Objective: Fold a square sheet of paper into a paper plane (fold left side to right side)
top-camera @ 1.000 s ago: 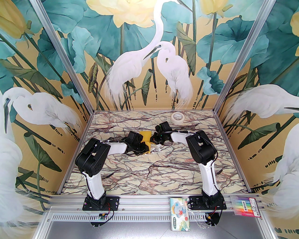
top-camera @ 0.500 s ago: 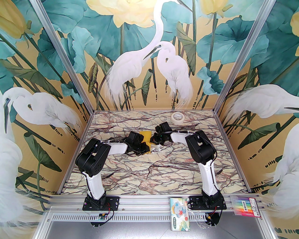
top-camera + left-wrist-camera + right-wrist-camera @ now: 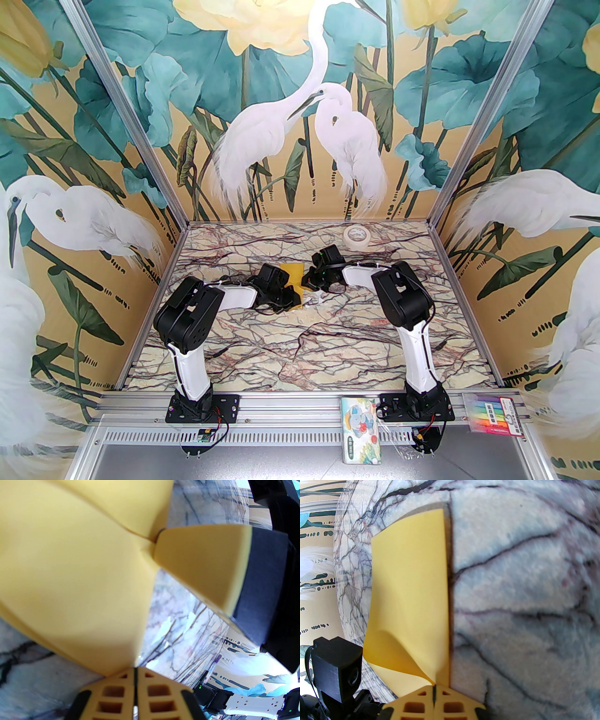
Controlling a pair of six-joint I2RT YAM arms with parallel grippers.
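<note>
1. Top external view: the square sheet of paper [image 3: 294,274] sits around mid-counter [image 3: 328,337], somewhat toward the far edge. It lies between the wrists of the left arm [image 3: 187,323] and the right arm [image 3: 403,300]. The left wrist covers part of it.
2. A cream tape roll [image 3: 356,236] lies flat near the far edge, right of centre, well apart from the sheet.
3. Right wrist view: the right gripper [image 3: 434,689] has its fingers pressed together, with part of the sheet's side edge clamped in the slit between them.
4. From that grip the sheet stretches away over the marble-patterned surface. Its right edge is straight and casts a thin shadow on the counter. Near the fingers, the left part curls up in a soft bulge.
5. The black camera block [image 3: 335,665] of the left wrist shows at the lower left, just beside the sheet.
6. Left wrist view: the left gripper [image 3: 134,671] is likewise closed, its fingers together on the sheet's near edge.
7. The sheet bows upward from this grip and is blurred. One crease line crosses its upper part.
8. One tan finger [image 3: 199,566] of the right gripper meets the sheet at its far side.
9. With both grips on it, the sheet is bent rather than flat. How much of it touches the counter cannot be told.
</note>
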